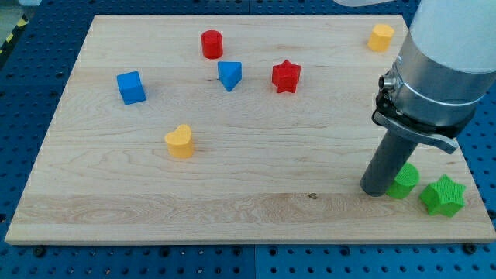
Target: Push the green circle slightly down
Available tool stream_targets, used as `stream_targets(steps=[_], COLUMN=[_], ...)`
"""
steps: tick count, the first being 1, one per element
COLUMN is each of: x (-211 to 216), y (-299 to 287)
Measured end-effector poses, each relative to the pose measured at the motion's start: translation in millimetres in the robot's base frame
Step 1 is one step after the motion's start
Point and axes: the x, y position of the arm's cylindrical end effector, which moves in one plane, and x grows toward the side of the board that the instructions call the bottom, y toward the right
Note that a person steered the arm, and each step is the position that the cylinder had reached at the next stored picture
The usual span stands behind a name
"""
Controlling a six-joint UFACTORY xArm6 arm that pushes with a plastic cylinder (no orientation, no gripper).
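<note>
The green circle (405,180) sits near the board's lower right corner, partly hidden by my rod. My tip (375,189) rests on the board, touching the circle's left side. A green star (443,196) lies just right of the circle, close to the board's right edge.
On the wooden board (232,194): a red cylinder (211,44), a blue triangular block (229,75), a red star (286,76), a blue cube (131,87), a yellow heart (180,142) and a yellow hexagon-like block (380,37) at the top right. The arm's grey body (442,70) overhangs the right side.
</note>
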Motion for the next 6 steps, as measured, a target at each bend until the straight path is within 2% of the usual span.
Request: stream_targets(steps=[1, 2, 3, 6], x=[-29, -41, -34, -22], y=[0, 25, 43, 41])
